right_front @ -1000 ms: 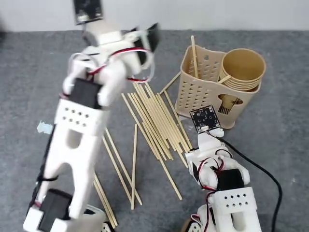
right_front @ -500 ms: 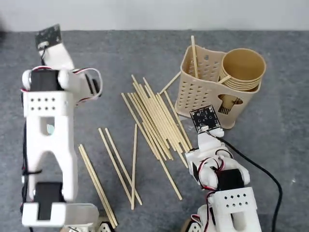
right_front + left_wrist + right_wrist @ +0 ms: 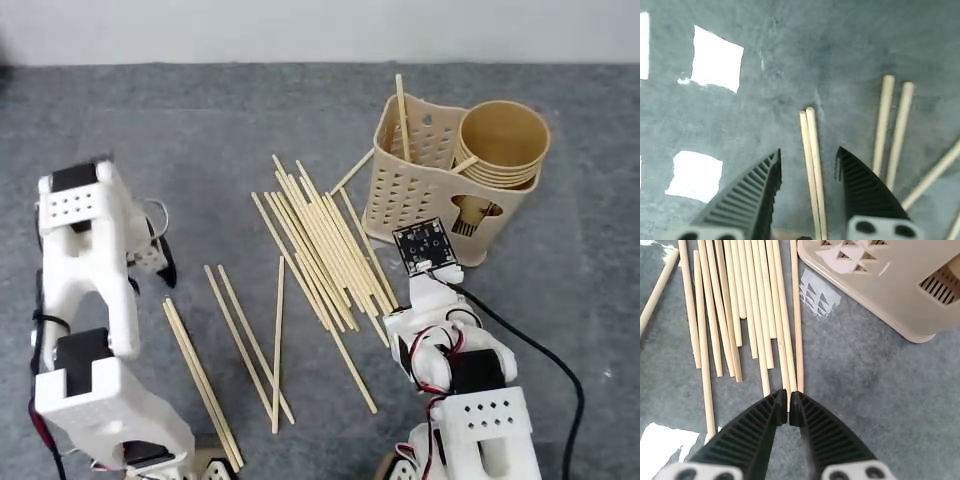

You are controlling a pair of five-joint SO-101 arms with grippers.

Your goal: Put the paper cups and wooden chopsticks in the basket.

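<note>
Evidently a chopstick pickup: the left end effector (image 3: 808,150), released, straddles a chopstick pair (image 3: 810,125); next, clench and carry it to the basket (image 3: 410,185). Meanwhile the right end effector (image 3: 788,392) sits clenched, empty.

hand (image 3: 788,405): black ridged jaws basically closed, only a thin slit between them, nothing pinched
chopsticks (image 3: 747,315): whole bunch of wooden ones lying flat, roughly side by side; the two nearest ends sit right at the hand's tips
basket (image 3: 880,285): beige plastic with cutout holes, just beside the outermost stick
counter (image 3: 880,405): grey, kinda felt-like
white patch (image 3: 660,445): bright blotch on the counter beside the hand
</note>
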